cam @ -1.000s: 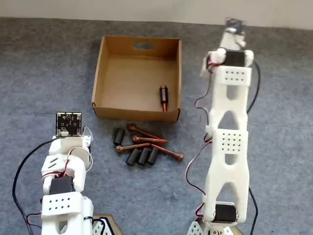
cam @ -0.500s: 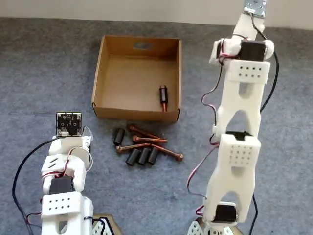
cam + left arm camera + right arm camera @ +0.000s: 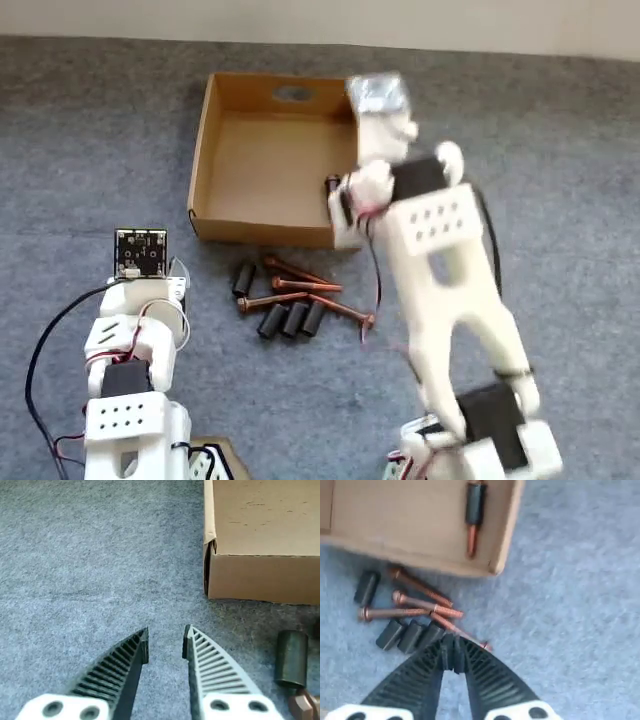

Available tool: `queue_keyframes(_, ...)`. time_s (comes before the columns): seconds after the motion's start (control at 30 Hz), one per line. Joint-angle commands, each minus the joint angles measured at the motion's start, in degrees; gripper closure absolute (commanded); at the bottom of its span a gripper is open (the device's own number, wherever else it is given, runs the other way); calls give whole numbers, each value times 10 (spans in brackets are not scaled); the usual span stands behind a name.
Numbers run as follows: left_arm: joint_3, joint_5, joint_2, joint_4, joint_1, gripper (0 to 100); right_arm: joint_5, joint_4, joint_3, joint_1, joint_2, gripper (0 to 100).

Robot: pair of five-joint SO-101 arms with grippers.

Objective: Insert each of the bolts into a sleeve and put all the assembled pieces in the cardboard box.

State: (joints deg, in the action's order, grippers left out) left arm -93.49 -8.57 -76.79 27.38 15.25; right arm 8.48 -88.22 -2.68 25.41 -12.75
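- Bolts point(image 3: 305, 286) and sleeves point(image 3: 292, 318) lie loose mid-frame, just below the box point(image 3: 260, 170).
- Right claw point(image 3: 454, 655), closed and empty, hangs above them; it should open, then align across one bolt's shank.
- Left claw point(image 3: 165, 640) sits parted, empty.

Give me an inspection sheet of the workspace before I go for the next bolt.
Surface: grey carpet, flat.
Job's things: cardboard box holds one assembled piece; four bolts and four sleeves lie loose in front of it.
Clutter: nothing seen.
Grippers: left gripper over bare carpet near a box corner, jaws open, empty; right gripper above the bolts, jaws shut, empty.
Cables: black wire loops over the carpet beside the left arm.
Surroundings: pale wall beyond the carpet.
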Motion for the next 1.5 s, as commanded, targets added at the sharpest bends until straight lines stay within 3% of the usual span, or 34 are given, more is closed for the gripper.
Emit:
queue_keyframes(0.0, 27, -4, 2, 0, 0, 864, 40, 104, -180, 15, -92, 966)
queue_keyframes(0.17, 27, -4, 2, 0, 1, 864, 40, 199, -298, 37, -113, 855)
queue_keyframes(0.4, 27, -4, 2, 0, 1, 864, 44, 239, -347, 115, -111, 861)
queue_keyframes(0.77, 27, -4, 2, 0, 1, 864, 45, 338, -396, 131, -6, 861)
queue_keyframes(1.07, 27, -4, 1, 0, 1, 864, 45, 349, -393, 201, 20, 861)
queue_keyframes(1.47, 27, -4, 1, 0, 1, 864, 44, 412, -430, 203, 27, 861)
